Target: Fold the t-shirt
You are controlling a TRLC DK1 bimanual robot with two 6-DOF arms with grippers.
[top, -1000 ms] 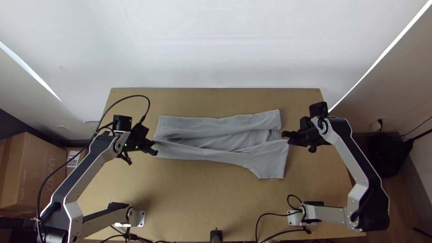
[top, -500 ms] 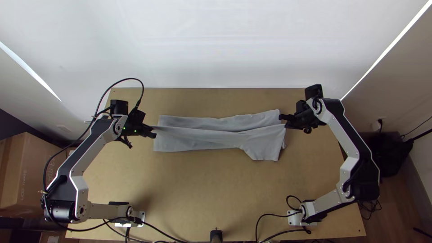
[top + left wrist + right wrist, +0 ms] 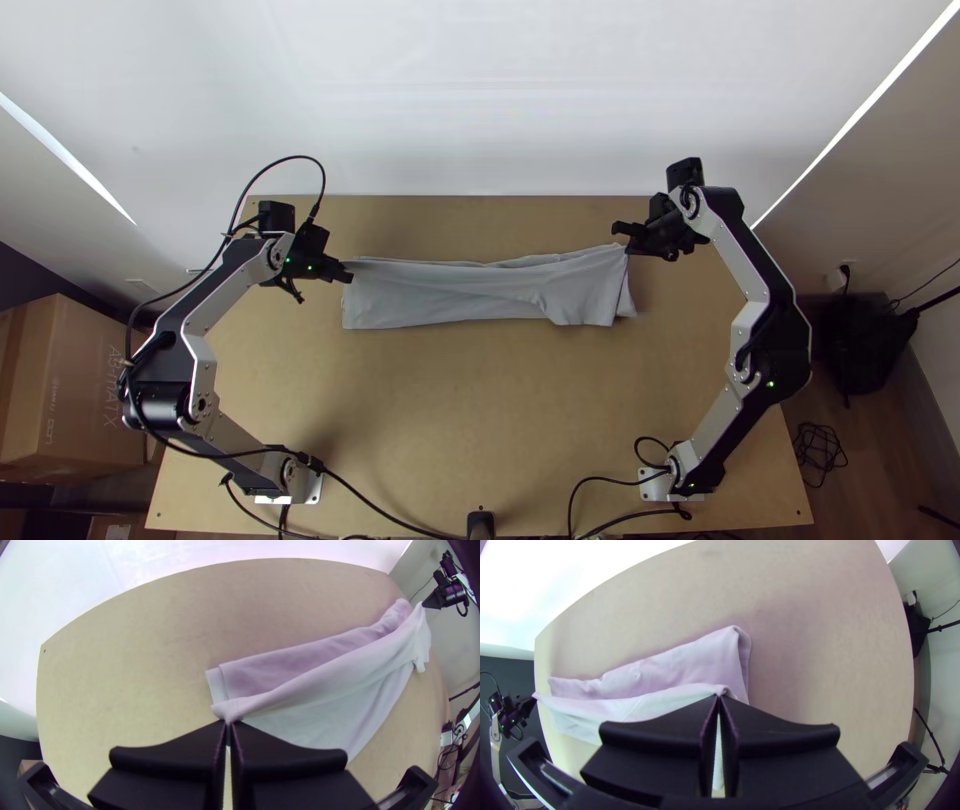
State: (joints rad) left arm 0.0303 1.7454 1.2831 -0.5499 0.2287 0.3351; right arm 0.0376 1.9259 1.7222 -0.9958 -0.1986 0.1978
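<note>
The light grey t-shirt (image 3: 450, 292) lies as a long narrow folded strip across the table, its near layer lifted at both ends. At its left end is my left gripper (image 3: 345, 272), and my right gripper (image 3: 622, 238) is at its right end. In the left wrist view the left gripper (image 3: 230, 724) is shut on a corner of the upper layer of the shirt (image 3: 320, 690), which stretches taut toward the other arm. The right wrist view has the right gripper (image 3: 719, 697) shut on the opposite end of that edge, above the lower layer (image 3: 695, 660).
Bare wooden table (image 3: 480, 400) lies on the near side of the shirt, with a narrower strip beyond it up to the white wall. Black cables (image 3: 380, 515) run along the near edge. A cardboard box (image 3: 70, 390) stands off the table at the left.
Both grippers have moved up the picture, away from the near edge, carrying the shirt's near layer over the far one. The strip is narrower than before.
</note>
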